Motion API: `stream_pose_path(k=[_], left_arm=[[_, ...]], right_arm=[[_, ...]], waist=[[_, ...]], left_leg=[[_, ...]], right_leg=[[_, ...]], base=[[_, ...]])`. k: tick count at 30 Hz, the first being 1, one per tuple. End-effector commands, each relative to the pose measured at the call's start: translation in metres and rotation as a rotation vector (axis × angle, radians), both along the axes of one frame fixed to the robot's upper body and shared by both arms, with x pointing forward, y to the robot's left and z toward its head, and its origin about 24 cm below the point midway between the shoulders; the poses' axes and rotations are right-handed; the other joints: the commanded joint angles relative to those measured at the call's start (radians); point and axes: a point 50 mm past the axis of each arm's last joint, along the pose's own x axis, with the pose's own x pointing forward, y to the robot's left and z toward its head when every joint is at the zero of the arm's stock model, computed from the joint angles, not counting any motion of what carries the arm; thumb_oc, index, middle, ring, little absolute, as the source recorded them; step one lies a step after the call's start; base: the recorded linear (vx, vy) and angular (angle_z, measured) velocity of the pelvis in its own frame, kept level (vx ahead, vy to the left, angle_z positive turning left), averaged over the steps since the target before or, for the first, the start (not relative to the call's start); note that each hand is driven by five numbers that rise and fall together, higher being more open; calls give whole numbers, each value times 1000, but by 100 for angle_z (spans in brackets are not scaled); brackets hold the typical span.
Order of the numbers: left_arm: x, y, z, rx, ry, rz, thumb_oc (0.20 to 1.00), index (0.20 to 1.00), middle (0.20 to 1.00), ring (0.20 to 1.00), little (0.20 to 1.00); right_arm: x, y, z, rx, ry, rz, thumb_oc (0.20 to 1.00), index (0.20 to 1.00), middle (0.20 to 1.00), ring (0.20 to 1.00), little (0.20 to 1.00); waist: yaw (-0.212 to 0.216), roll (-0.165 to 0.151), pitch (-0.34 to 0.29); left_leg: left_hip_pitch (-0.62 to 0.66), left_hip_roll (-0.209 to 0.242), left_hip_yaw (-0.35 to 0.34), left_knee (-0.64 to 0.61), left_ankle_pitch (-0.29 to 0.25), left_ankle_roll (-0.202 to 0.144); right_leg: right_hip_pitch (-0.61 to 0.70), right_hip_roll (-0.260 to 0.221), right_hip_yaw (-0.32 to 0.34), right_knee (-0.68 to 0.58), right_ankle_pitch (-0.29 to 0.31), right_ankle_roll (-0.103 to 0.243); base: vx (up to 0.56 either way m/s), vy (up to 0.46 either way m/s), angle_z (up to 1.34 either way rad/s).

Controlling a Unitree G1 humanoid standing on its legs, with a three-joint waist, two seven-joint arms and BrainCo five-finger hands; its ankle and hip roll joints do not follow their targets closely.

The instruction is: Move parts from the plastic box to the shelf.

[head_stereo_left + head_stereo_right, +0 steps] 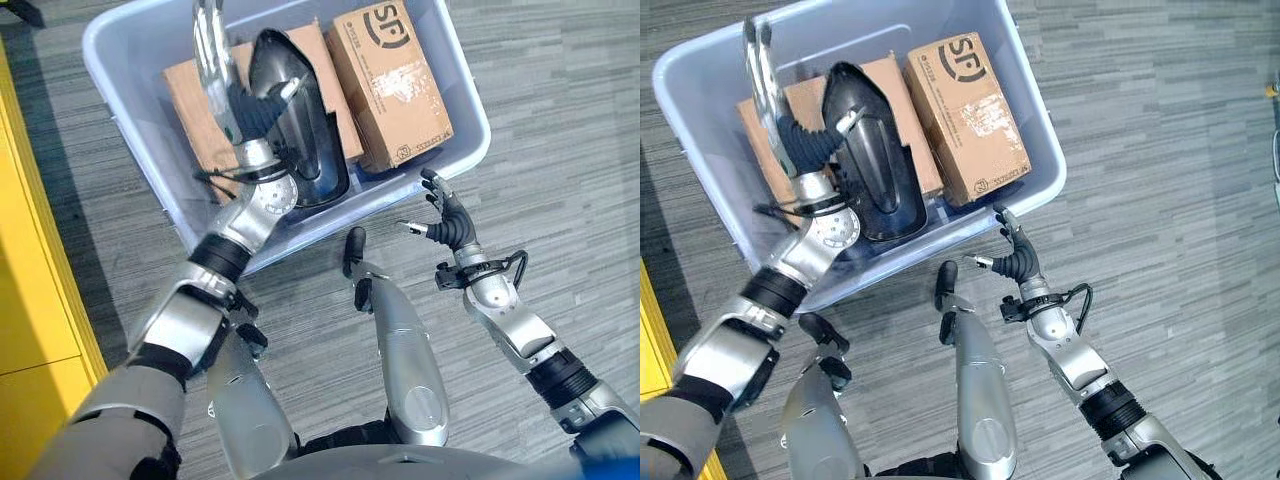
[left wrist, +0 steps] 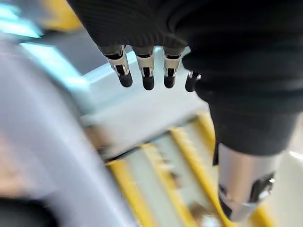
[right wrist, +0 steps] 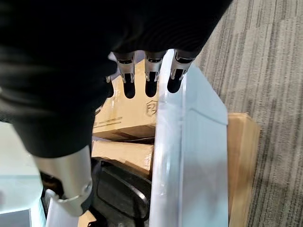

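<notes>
- My left hand (image 1: 215, 60), fingers straight, reaches over the pale blue plastic box (image 1: 120, 45) at upper left.
- Inside — a curved black plastic part (image 1: 300, 110) and brown cardboard boxes (image 1: 390, 80).
- My right hand (image 1: 445, 215), fingers relaxed, hovers centre-right, outside the box's rim.

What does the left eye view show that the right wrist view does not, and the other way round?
Left eye view adds: the left robot hand, fingers straight, raised over the black part, and a yellow structure at the robot's left. Right wrist view adds: a tan flat piece on the floor, just past the wall of the plastic box; what it is I cannot tell. Both share: the plastic box, the cardboard boxes in it, the black part, the grey floor, and the right robot hand, open by the box's rim.
</notes>
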Motion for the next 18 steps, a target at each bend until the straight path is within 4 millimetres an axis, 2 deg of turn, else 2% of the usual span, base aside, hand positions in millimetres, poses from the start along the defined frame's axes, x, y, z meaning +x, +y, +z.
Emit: stream_pose_path(k=[1, 5, 8, 12, 18], left_arm=[[0, -2, -10, -136, 95, -115, 1000, 1000, 1000, 1000, 1000], [0, -10, -41, -254, 260, -125, 1000, 1000, 1000, 1000, 1000], [1, -12, -53, -304, 327, -113, 1000, 1000, 1000, 1000, 1000], [2, -12, -62, -400, 374, -77, 1000, 1000, 1000, 1000, 1000], [3, -11, -65, -363, 407, -13, 1000, 1000, 1000, 1000, 1000]], right_arm=[[-3, 3, 14, 40, -80, -7, 1000, 1000, 1000, 1000, 1000], [-3, 5, 18, 44, -70, 6, 1000, 1000, 1000, 1000, 1000], [-2, 5, 19, 45, -63, 12, 1000, 1000, 1000, 1000, 1000], [-2, 8, 20, 44, -56, 13, 1000, 1000, 1000, 1000, 1000], [0, 6, 16, 48, -44, 8, 1000, 1000, 1000, 1000, 1000]], waist=[[0, -29, -7], [-5, -39, -7], [-11, -46, -7], [-18, -51, -7], [-25, -55, -7]], left_leg=[[-72, 93, 4, 173, -25, -91], [-59, 108, 19, 167, -14, -93], [-52, 116, 29, 163, -7, -94], [-51, 122, 33, 163, -1, -97], [-57, 130, 37, 172, 1, -98]], right_leg=[[85, -10, -91, -45, -62, 100], [98, -3, -98, -54, -60, 100], [103, 2, -99, -63, -54, 99], [104, 8, -98, -71, -50, 97], [96, 6, -96, -69, -46, 95]], base=[[-7, -82, 5], [-2, -30, 0], [5, -38, -2], [1, -26, -3], [3, -25, -2]])
